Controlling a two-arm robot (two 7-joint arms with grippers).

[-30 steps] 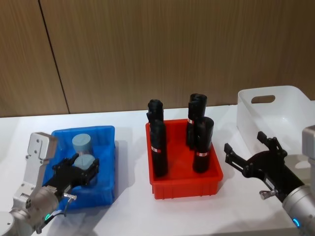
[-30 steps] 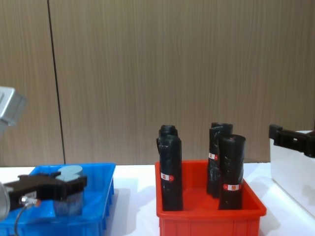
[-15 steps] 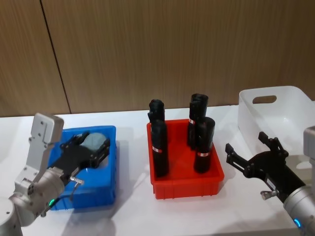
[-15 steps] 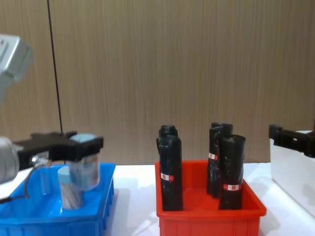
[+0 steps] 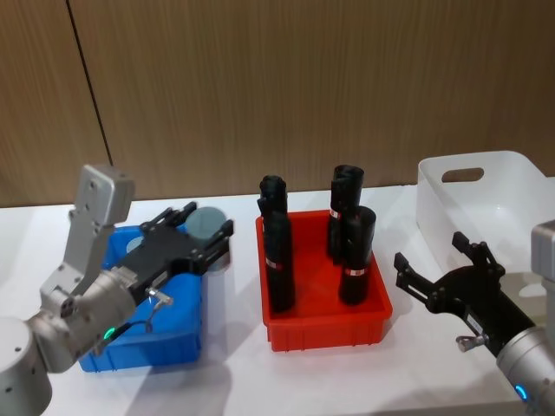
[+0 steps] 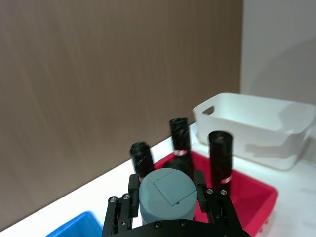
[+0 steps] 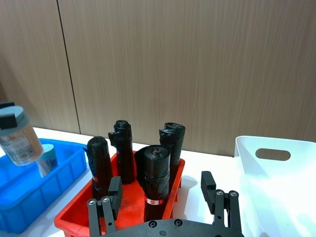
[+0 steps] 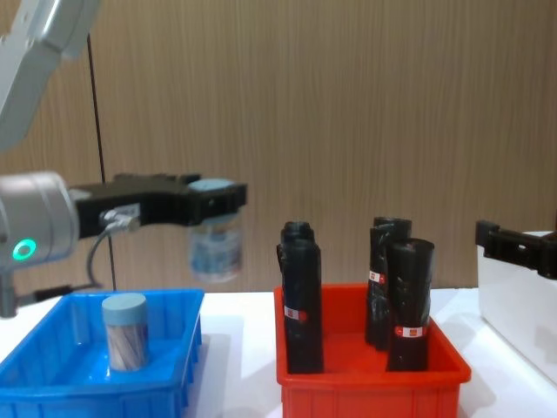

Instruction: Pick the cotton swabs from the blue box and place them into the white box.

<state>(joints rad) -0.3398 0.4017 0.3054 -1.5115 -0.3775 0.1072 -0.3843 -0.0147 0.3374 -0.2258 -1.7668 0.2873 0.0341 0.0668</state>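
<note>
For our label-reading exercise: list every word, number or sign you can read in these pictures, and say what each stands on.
No text can be read.
Red labels on the black rolls: too small to read.
Print on the cotton swab jar held by the left gripper: blurred, unreadable.
Right gripper, open beside the white box: no text visible.
</note>
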